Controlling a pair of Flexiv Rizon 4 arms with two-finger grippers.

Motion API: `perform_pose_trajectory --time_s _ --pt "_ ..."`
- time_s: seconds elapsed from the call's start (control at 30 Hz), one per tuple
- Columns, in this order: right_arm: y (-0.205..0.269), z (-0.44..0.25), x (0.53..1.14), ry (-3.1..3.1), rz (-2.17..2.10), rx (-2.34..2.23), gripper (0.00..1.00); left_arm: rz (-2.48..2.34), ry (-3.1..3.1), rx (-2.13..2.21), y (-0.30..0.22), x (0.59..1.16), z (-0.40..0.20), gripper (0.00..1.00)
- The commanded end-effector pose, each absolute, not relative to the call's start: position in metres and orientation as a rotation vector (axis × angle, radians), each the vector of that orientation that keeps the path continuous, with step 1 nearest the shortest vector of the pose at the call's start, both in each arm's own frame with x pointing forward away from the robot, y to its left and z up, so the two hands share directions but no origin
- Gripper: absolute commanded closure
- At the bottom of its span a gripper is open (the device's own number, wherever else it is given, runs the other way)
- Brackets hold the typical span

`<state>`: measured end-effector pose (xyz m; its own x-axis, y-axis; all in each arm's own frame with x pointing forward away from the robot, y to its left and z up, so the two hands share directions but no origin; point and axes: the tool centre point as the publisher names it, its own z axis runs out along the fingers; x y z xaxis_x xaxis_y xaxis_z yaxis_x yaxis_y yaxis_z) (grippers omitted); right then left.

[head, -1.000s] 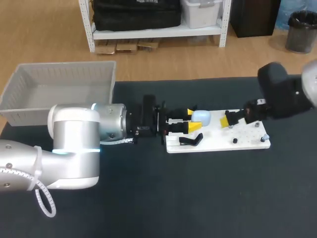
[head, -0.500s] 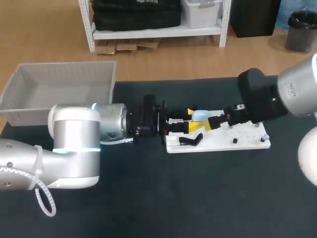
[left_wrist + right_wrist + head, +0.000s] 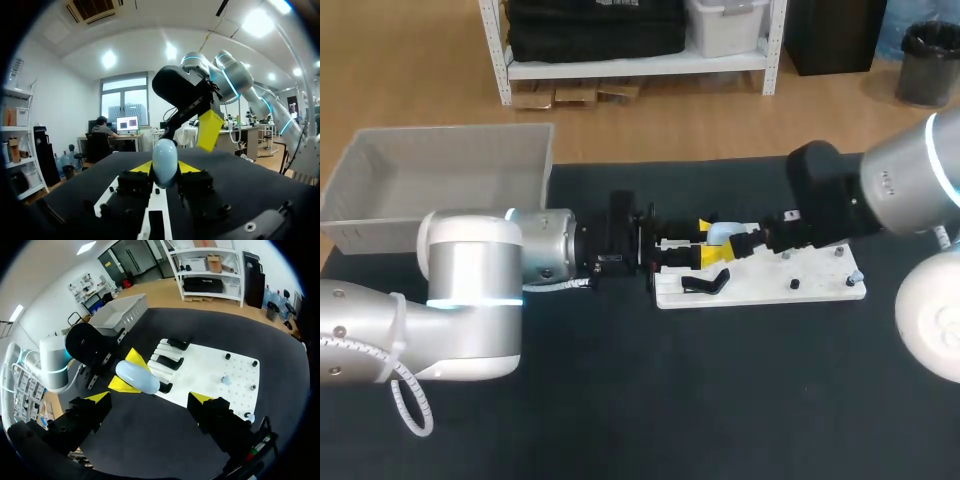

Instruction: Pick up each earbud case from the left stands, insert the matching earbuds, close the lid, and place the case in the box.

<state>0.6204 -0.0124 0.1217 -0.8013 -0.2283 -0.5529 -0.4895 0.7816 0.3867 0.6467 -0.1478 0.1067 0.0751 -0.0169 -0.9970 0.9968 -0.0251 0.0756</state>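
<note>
Dark matte table. Flat white board lies on it, with small pegs and three black curved stands. Left gripper sits low at the board's edge, yellow tips clamped on both sides of a smooth, pale-blue, egg-shaped earbud case. Right gripper is close over the case, fingers spread wide, gripping nothing. Far left corner: grey ribbed plastic box.

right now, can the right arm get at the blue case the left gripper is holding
Probably yes: the right gripper hangs open right by the case, nothing between them; the left gripper clamps only its sides.
</note>
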Motion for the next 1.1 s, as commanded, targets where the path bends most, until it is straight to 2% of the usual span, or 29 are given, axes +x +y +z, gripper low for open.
perform_pose_trajectory --time_s 0.03,1.1 --pt "-0.01 0.12 0.622 2.488 0.713 -0.53 0.0 -1.178 1.126 1.248 -0.148 0.647 0.106 1.0" --pt "-0.018 0.114 0.637 2.501 0.648 -0.446 0.0 -1.178 1.126 1.248 -0.148 0.647 0.106 1.0"
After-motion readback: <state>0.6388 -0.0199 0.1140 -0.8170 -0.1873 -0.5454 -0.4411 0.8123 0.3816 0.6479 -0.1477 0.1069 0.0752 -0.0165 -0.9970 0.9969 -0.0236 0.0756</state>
